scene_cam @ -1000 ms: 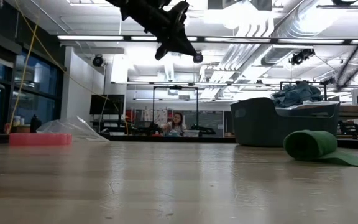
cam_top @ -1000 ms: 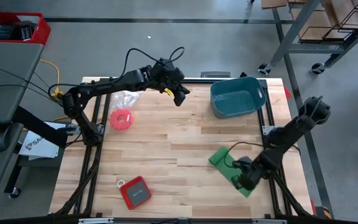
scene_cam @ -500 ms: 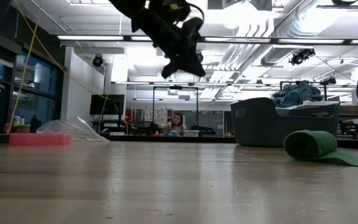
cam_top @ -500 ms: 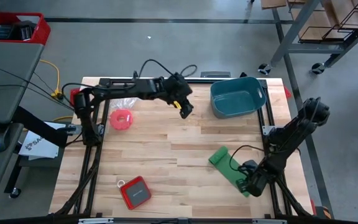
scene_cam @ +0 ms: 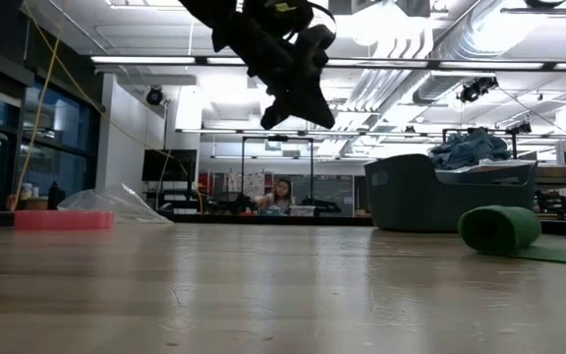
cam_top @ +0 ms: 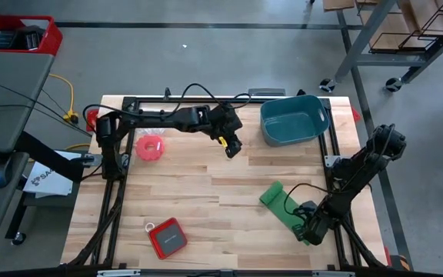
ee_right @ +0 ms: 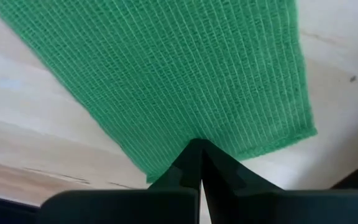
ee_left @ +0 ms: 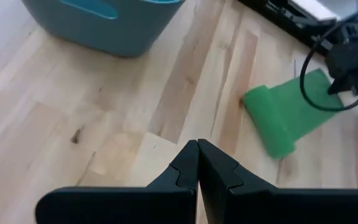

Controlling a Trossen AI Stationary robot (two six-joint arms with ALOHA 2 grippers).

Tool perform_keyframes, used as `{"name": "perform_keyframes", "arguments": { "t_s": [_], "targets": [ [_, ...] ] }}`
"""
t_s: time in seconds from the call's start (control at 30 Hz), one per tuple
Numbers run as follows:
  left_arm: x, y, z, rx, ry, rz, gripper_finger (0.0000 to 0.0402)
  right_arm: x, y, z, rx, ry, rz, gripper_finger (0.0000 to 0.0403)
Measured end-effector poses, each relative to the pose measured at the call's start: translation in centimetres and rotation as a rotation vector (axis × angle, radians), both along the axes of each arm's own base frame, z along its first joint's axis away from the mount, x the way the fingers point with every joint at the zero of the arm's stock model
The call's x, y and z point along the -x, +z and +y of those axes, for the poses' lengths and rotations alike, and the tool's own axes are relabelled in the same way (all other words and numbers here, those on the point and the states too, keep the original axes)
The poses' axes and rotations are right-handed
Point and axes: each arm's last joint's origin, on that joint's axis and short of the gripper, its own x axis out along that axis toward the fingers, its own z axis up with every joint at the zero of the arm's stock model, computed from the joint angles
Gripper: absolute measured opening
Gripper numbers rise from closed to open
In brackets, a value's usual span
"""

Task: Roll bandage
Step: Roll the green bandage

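The bandage (cam_top: 281,205) lies on the wooden table (cam_top: 206,192) near its right edge. It is partly rolled: a short roll sits at the end nearer the table's middle, and a flat green strip runs from it toward the right front corner. The right gripper (cam_top: 308,228) is low over the loose end of this strip, with its fingers (ee_right: 199,163) pressed together; the tips rest at the edge of the fabric. The left gripper (cam_top: 231,148) hangs in the air above the back middle of the table, beside the teal tub (cam_top: 293,119), fingers also pressed together, holding nothing.
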Motion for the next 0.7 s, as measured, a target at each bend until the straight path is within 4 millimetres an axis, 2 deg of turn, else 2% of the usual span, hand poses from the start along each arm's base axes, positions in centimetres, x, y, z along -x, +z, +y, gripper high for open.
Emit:
{"name": "perform_keyframes", "arguments": {
  "t_s": [0.17, 0.4, 0.5, 0.7],
  "targets": [
    [-0.9, -1.7, -0.8, 0.079, 0.019, 0.037, 0.0, 0.1, 0.0, 0.0, 0.001, 0.003, 0.003, 0.0],
    [-3.7, -7.7, -3.5, 0.249, 0.02, 0.115, 0.0, 0.1, 0.0, 0.1, -0.002, 0.004, 0.002, 0.0],
    [-5.2, -9.4, -4.5, 0.358, 0.02, 0.105, 0.0, 0.0, 0.0, 0.1, -0.007, 0.005, -0.001, 0.0],
    [-8.0, -12.4, -6.2, 0.441, 0.052, 0.14, 0.0, 0.0, 0.1, 0.2, -0.02, 0.005, -0.005, 0.0]
  ]
}}
